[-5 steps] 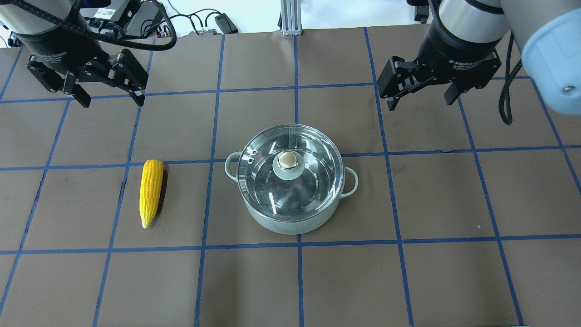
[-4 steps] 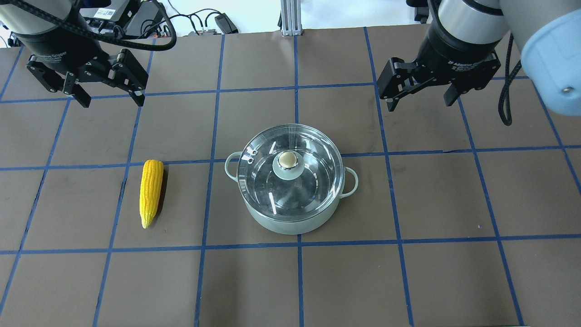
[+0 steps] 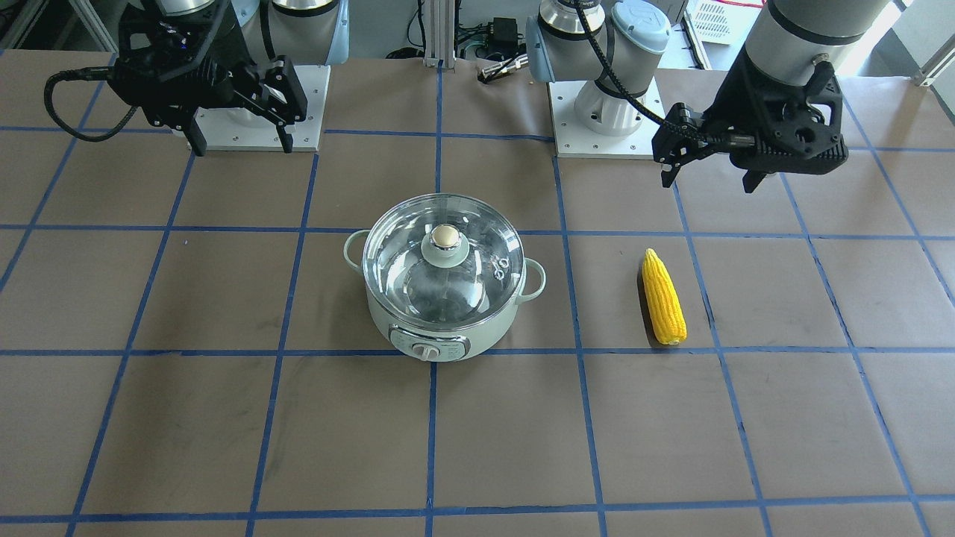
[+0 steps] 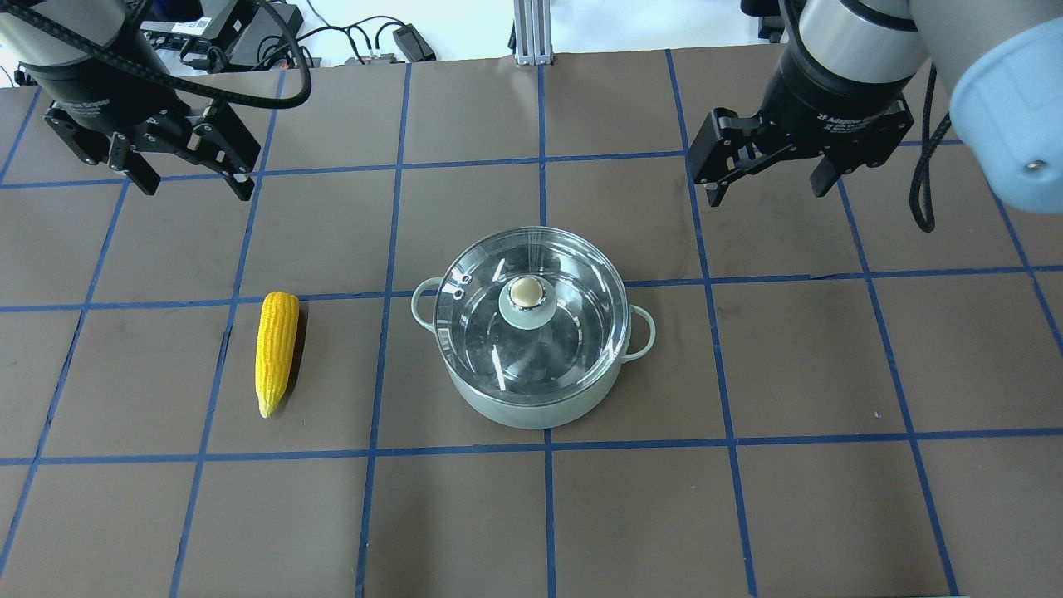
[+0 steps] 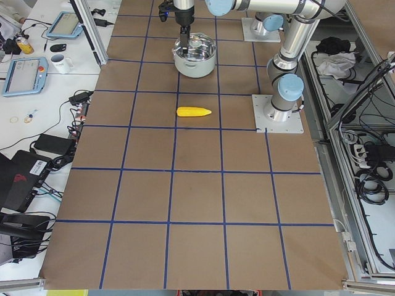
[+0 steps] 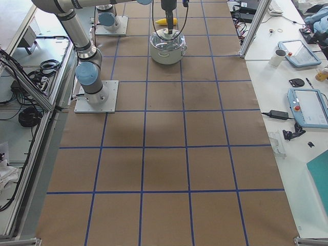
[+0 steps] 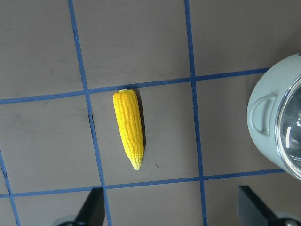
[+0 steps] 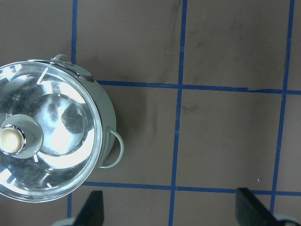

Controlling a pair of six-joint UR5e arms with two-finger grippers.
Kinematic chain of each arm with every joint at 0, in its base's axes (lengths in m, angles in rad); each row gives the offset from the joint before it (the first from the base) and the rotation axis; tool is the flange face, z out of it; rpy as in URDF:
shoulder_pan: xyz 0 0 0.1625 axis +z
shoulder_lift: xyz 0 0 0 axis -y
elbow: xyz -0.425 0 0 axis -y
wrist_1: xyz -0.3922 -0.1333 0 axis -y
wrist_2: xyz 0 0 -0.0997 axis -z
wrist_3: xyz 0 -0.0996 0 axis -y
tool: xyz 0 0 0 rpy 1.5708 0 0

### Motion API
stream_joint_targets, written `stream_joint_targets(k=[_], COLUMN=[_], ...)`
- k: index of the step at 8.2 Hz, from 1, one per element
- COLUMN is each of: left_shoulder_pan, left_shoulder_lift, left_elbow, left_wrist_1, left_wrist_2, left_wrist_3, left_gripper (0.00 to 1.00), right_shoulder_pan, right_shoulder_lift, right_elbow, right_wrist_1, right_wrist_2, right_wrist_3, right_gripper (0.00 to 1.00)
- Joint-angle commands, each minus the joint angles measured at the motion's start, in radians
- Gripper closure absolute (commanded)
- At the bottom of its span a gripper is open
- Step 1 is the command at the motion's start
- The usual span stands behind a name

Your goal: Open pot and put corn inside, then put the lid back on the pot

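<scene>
A pale green pot (image 4: 531, 399) stands mid-table with its glass lid (image 4: 573, 291) on and a cream knob (image 4: 525, 291) on top. It also shows in the front view (image 3: 448, 339) and in the right wrist view (image 8: 106, 120). A yellow corn cob (image 4: 276, 351) lies on the mat left of the pot, also in the front view (image 3: 663, 306) and the left wrist view (image 7: 129, 127). My left gripper (image 4: 193, 178) is open and empty, high and behind the corn. My right gripper (image 4: 768, 187) is open and empty, high and behind-right of the pot.
Brown mat with a blue tape grid (image 4: 544, 440) covers the table. Cables and boxes (image 4: 249, 33) lie beyond the far edge. The two arm bases (image 3: 604, 112) stand on white plates at the robot's side.
My left gripper has shifted slightly to the left and away. My right gripper has barely moved. Pot, lid and corn have not moved.
</scene>
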Motion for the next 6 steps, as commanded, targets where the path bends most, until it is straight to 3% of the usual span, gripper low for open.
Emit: stream_joint_targets(k=[1, 4, 6], left_shoulder_pan=[0.14, 0.165, 0.165], left_shoulder_lift=[-0.062, -0.165, -0.263], left_elbow=[-0.062, -0.195, -0.246], left_wrist_1=[0.075, 0.295, 0.393], left_wrist_2=[0.013, 0.006, 0.003], left_wrist_3=[0.156, 0.189, 0.189], left_gripper=[0.0, 0.0, 0.0], right_shoulder_pan=[-0.001, 0.0, -0.001], right_shoulder_lift=[0.0, 0.014, 0.09], right_elbow=[0.004, 0.004, 0.004], right_wrist_1=[0.004, 0.007, 0.025], right_wrist_2=[0.0, 0.066, 0.062], right_wrist_3=[-0.002, -0.009, 0.003], right_gripper=[0.0, 0.0, 0.0])
